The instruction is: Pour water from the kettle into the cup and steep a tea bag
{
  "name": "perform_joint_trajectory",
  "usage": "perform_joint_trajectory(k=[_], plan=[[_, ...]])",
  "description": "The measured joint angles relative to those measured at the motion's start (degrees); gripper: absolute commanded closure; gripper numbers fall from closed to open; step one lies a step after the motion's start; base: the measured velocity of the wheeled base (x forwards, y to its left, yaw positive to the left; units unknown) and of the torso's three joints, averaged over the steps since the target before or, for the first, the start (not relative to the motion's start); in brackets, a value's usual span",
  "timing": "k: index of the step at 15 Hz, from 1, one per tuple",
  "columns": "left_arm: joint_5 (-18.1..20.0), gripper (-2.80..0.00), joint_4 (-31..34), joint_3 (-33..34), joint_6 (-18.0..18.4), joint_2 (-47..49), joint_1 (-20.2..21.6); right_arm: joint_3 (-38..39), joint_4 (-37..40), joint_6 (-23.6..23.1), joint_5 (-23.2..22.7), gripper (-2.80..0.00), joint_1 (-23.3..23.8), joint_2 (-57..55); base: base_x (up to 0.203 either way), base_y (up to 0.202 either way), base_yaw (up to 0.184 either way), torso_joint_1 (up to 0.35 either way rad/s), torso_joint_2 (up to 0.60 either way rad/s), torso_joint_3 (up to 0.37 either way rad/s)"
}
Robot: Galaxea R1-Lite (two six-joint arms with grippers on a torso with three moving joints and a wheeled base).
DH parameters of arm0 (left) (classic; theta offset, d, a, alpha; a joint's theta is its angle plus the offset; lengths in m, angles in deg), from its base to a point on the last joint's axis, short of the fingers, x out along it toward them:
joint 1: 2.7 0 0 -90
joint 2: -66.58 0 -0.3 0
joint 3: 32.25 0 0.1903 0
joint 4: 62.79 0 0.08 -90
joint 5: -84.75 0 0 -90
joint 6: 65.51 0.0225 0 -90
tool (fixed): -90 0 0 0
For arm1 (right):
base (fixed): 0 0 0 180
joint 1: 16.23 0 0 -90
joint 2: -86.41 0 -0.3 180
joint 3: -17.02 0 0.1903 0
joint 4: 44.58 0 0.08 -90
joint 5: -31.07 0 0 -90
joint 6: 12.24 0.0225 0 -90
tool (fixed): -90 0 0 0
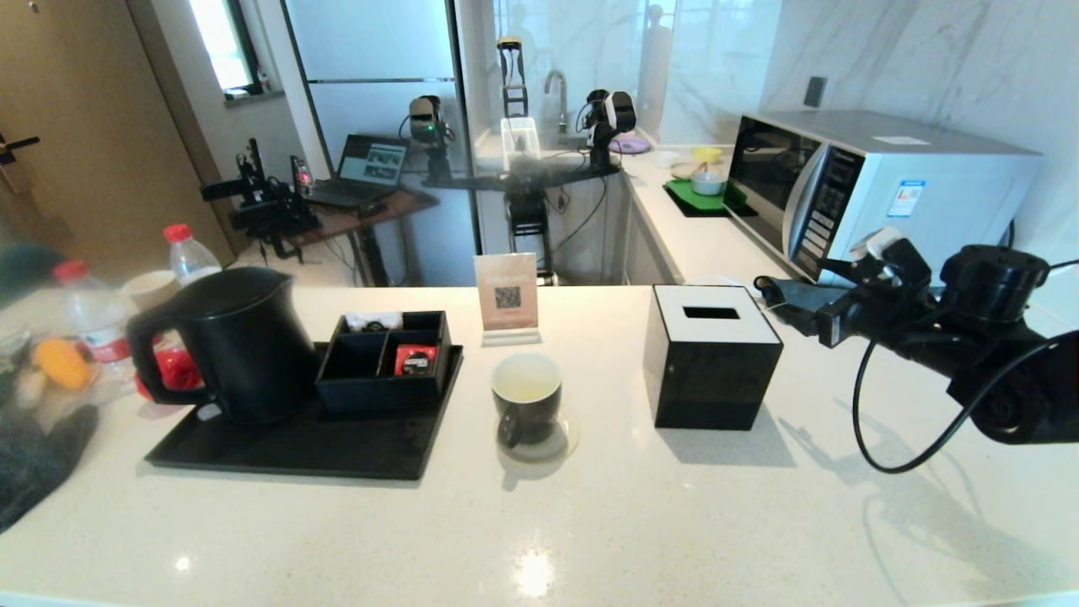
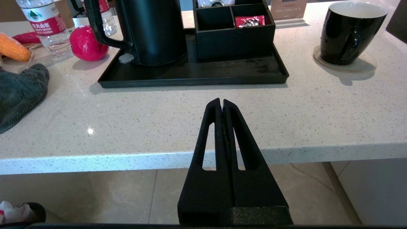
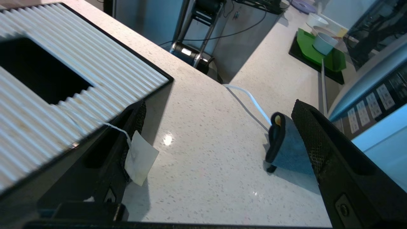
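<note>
The black kettle (image 1: pixel 240 346) stands on the left of a black tray (image 1: pixel 337 447), handle to the left. The dark cup (image 1: pixel 527 409) sits on a clear coaster at mid-counter and holds pale yellowish water (image 1: pixel 526 386). My right gripper (image 1: pixel 780 303) hovers open behind and right of the black tissue box (image 1: pixel 708 371). In the right wrist view, the tea bag's white tag (image 3: pixel 140 159) clings to one finger of that gripper (image 3: pixel 218 105), and its thin string (image 3: pixel 117 128) runs off over the box lid. The mesh bag itself is hidden. My left gripper (image 2: pixel 221 101) is shut and empty at the counter's front edge.
A black divided box (image 1: pixel 383 371) holding a red packet (image 1: pixel 415 360) shares the tray. Bottles (image 1: pixel 190 253), a red ball (image 2: pixel 86 44) and a dark cloth (image 2: pixel 19 92) crowd the left end. A QR sign (image 1: pixel 507 295) stands behind the cup, and a microwave (image 1: pixel 885 185) is at far right.
</note>
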Motion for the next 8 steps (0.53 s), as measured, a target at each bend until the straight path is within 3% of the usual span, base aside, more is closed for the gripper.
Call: perform_joint_trajectory(k=[6, 8], plan=[[0.02, 0.0, -0.67, 0.0, 0.01, 0.0, 0.0, 0.11, -0.61, -0.21, 0.0, -2.8, 2.17, -1.61, 0.0, 0.0, 0.0, 0.0, 0.0, 0.0], [0.01, 0.0, -8.24, 0.0, 0.0, 0.0, 0.0, 0.89, -2.14, -0.28, -0.07, -2.8, 2.17, -2.08, 0.0, 0.0, 0.0, 0.0, 0.0, 0.0]])
